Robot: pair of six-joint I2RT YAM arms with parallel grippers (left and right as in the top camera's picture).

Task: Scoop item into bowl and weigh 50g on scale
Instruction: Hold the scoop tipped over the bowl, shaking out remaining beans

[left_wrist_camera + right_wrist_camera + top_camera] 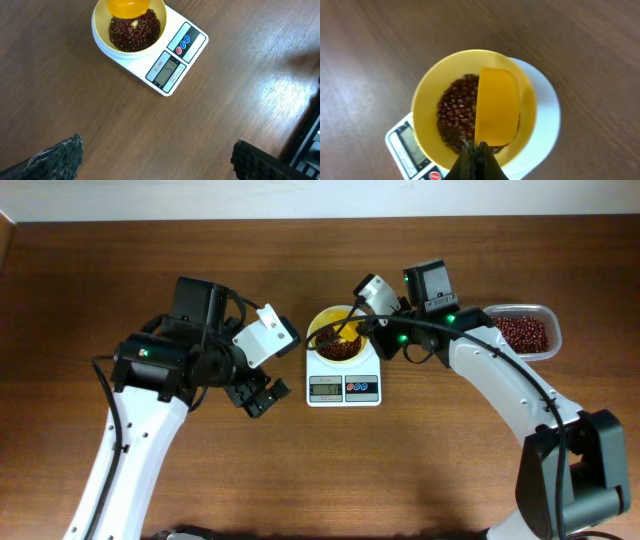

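Observation:
The pale yellow bowl (322, 325) stands on the white scale (343, 387) at mid-table. A heap of dark reddish-brown beans (454, 114) lies in the bowl (426, 95). My right gripper (476, 150) is shut on the handle of a bright yellow scoop (496, 106), which hangs over the right half of the bowl. In the left wrist view the bowl (100, 37), the beans (135, 32), the scoop (129, 7) and the scale's display (166, 70) lie ahead. My left gripper (157, 152) is open over bare wood, left of the scale, holding nothing.
A clear plastic tub (545, 315) with more beans (522, 333) sits at the right, behind my right arm. The scale's grey display and three coloured buttons (362, 388) face the table's front. A pale wall edge runs along the table's far side.

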